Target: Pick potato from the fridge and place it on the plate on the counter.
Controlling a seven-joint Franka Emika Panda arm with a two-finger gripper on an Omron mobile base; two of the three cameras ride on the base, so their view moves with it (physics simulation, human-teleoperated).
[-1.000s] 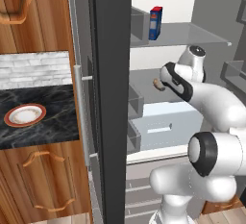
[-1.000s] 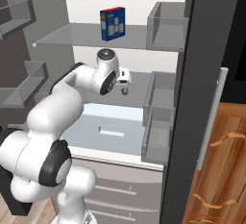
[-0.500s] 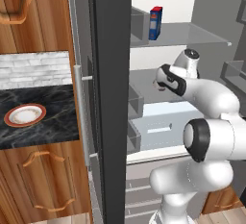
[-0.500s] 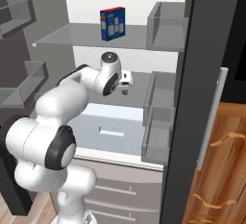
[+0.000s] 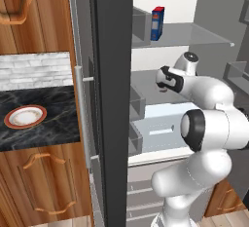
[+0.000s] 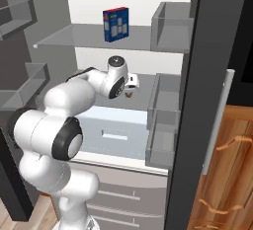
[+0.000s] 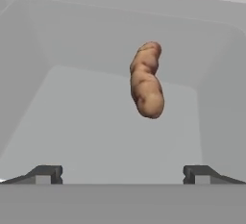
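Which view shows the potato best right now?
Hand view: the potato lies unobstructed on the grey fridge shelf, ahead of the open gripper, untouched. The right base view gives just a small brown speck under the hand. In the left base view I can't make it out.

The potato (image 7: 146,80) lies on a grey fridge shelf (image 7: 86,131), a brown, lumpy, slightly curved oblong with its long axis running away from the camera. Its far end reaches toward the grey back wall (image 7: 120,35) of the fridge, where the shelf meets that wall. Grey side walls rise to the left and right of the potato, the right one nearer to it. Nearer the camera than the potato, the gripper (image 7: 122,175) shows its two dark fingertips (image 7: 45,174) spread wide, one well to each side of the potato's line, the jaws touching nothing.
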